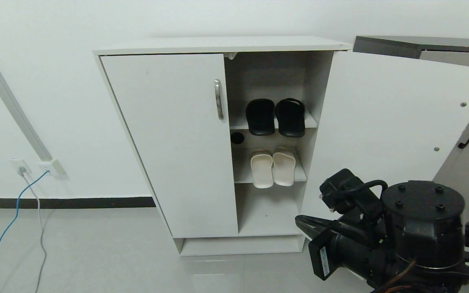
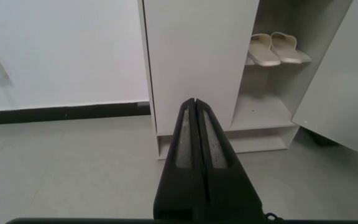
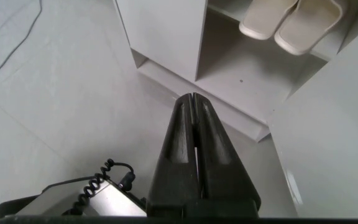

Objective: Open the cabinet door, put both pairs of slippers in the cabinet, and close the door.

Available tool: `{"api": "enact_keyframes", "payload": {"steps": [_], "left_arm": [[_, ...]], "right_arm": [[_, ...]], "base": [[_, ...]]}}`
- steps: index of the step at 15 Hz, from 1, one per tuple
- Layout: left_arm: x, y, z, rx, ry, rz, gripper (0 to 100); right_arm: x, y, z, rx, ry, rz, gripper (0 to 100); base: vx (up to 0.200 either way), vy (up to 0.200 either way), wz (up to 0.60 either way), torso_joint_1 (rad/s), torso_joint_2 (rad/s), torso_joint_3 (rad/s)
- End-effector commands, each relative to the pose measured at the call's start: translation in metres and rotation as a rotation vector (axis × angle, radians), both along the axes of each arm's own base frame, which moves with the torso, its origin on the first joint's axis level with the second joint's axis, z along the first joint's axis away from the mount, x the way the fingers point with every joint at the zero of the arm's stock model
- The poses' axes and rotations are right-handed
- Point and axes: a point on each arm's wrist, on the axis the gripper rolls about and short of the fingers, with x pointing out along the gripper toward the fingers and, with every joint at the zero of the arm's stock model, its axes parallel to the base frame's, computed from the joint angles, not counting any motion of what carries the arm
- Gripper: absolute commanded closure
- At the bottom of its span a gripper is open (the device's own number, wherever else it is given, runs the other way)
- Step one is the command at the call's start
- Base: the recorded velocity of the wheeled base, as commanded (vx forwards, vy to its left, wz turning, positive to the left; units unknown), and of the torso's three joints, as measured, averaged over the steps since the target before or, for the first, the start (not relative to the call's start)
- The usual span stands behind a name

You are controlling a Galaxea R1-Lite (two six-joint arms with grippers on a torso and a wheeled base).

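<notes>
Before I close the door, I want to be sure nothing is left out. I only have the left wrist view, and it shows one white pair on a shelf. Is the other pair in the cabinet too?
Observer: Yes. The black slippers sit side by side on the shelf above the white slippers.
Operator: How far open is the right door?
Observer: The right door stands wide open, swung out towards the right arm's side.
Operator: And the right gripper?
Observer: The right gripper is shut and empty, low over the floor in front of the cabinet.
</notes>
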Motion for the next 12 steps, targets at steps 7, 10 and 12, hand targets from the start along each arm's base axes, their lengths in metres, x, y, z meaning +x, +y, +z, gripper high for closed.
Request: {"api": "enact_keyframes", "payload": {"steps": [7,10,12], "left_arm": [[0.0001,0.0000,0.0000,0.002,0.002,0.000,100],[0.0000,0.0000,0.0000,0.002,0.000,0.000,100],[0.0001,0.0000,0.0000,0.002,0.002,0.000,100]], "right_arm": [[0.0016,0.0026,-0.0057,-0.017,0.012,-0.001,100],[0.0018,0.0028,-0.0061,-0.019,0.013,-0.001,100],[0.0014,0.0031,-0.0061,-0.020,0.012,0.001,100]], "base": [[0.000,0.000,0.00,0.000,0.00,0.000],[0.000,0.000,0.00,0.000,0.00,0.000],[0.000,0.000,0.00,-0.004,-0.09,-0.101]]}}
